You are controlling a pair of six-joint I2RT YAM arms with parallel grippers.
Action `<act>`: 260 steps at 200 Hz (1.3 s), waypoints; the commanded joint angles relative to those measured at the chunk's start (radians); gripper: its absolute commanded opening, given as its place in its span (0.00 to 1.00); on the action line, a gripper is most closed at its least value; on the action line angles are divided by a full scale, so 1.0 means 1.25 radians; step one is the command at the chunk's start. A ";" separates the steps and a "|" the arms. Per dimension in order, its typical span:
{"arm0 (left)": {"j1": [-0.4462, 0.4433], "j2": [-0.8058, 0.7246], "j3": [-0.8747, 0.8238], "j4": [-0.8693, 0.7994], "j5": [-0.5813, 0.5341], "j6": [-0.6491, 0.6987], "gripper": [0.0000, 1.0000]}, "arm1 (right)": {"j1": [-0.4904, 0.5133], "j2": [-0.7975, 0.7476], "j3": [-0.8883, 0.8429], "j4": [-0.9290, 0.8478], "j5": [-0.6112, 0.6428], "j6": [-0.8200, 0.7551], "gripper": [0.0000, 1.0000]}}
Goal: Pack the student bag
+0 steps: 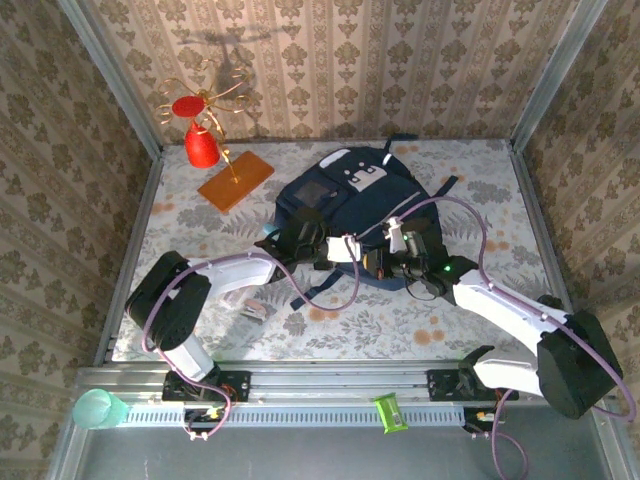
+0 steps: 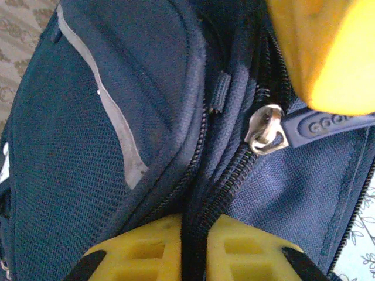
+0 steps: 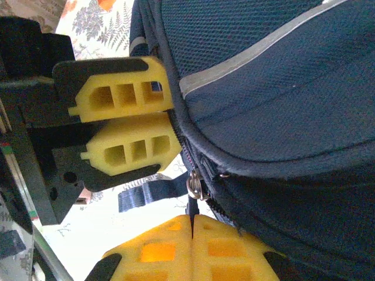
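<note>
The student bag [image 1: 345, 195] is a dark navy backpack with grey trim, lying in the middle of the table. My left gripper [image 1: 350, 248] is at its near edge, and my right gripper [image 1: 380, 262] is just right of it. In the left wrist view the left gripper [image 2: 196, 228] is shut on the bag's black zip seam [image 2: 231, 175], below the silver slider [image 2: 266, 130]. In the right wrist view the right gripper [image 3: 192, 221] is shut on the dark pull tab hanging from the slider [image 3: 194, 184]. The left gripper's yellow fingers [image 3: 126, 96] pinch the bag edge just above.
A red cone ornament [image 1: 203, 145] on an orange board [image 1: 235, 180] stands at the back left. A small flat item [image 1: 250, 306] lies by the left arm. A loose navy strap [image 3: 146, 196] trails off the bag's near edge. A teal cup [image 1: 97, 408] and a green clip [image 1: 387, 412] sit on the front rail.
</note>
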 commanded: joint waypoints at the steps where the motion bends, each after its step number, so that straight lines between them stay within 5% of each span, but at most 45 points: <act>1: -0.010 -0.010 0.016 0.010 0.041 -0.046 0.04 | -0.009 0.014 -0.024 0.099 -0.043 0.029 0.00; 186: -0.019 -0.044 0.002 0.076 0.087 -0.272 0.00 | -0.006 0.073 -0.160 0.416 -0.030 0.152 0.23; 260: -0.020 -0.043 0.016 0.082 0.098 -0.302 0.00 | 0.039 0.063 -0.187 0.400 0.172 0.152 0.30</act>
